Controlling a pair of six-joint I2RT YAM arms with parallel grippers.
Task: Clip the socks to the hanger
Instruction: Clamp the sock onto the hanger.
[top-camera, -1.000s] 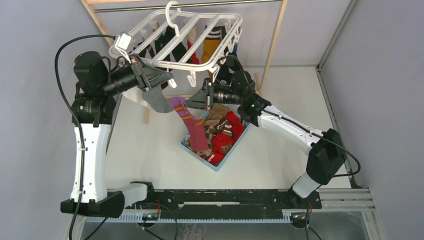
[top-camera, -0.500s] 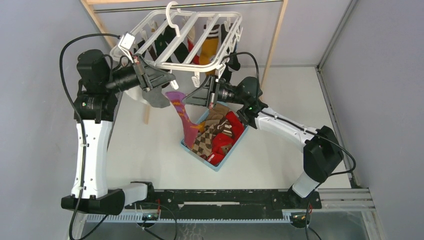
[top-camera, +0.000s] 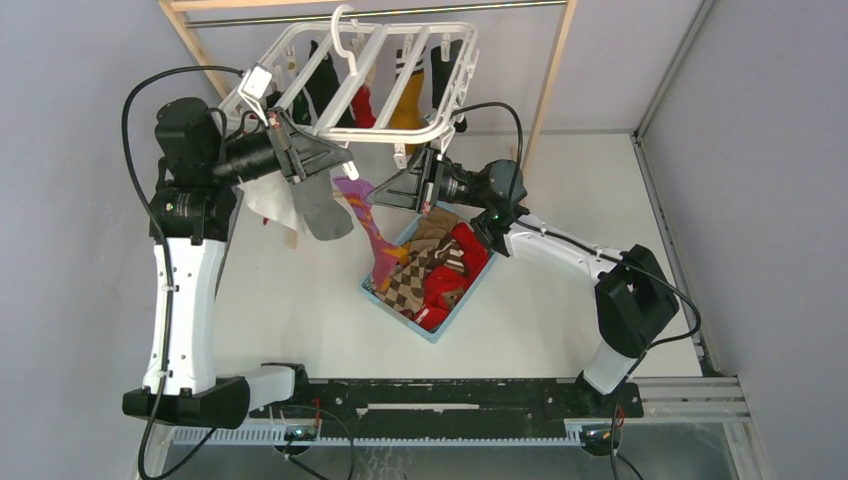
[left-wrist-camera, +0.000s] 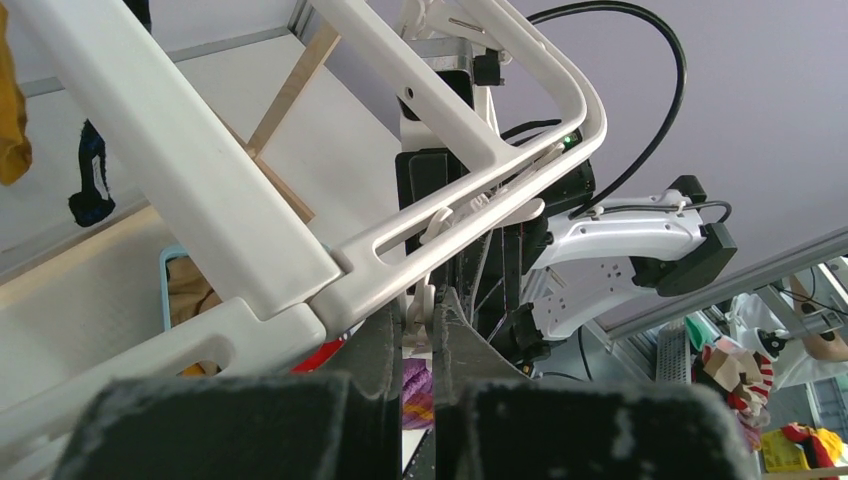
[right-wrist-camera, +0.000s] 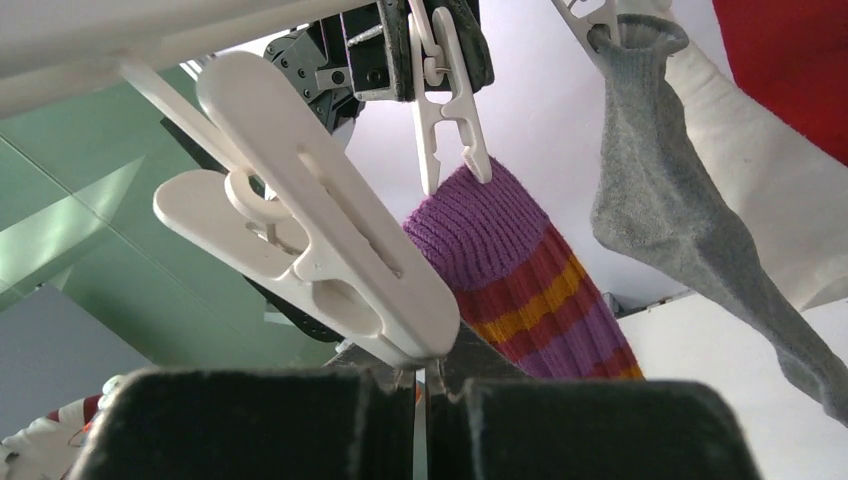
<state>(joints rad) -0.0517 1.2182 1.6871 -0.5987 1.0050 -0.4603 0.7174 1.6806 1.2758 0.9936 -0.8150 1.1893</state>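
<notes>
Two hands meet under the hanger's (top-camera: 385, 135) front rail. We judge the risk thus: if the left hand (left-wrist-camera: 420, 330) eases off its clip (right-wrist-camera: 447, 95) while the purple-striped sock's (right-wrist-camera: 520, 270) cuff sits only at the jaw tips, the clip bites air and the sock drops. The tilted hanger may also swing. The left hand is nearly closed, pinching that clip's upper end, with a grey sock (top-camera: 322, 210) just beside it. The right hand (right-wrist-camera: 425, 385) is fully closed at the lower tips of another clip, not pinching the striped sock. The sock's tail trails down to the basket (top-camera: 440, 330) beneath.
</notes>
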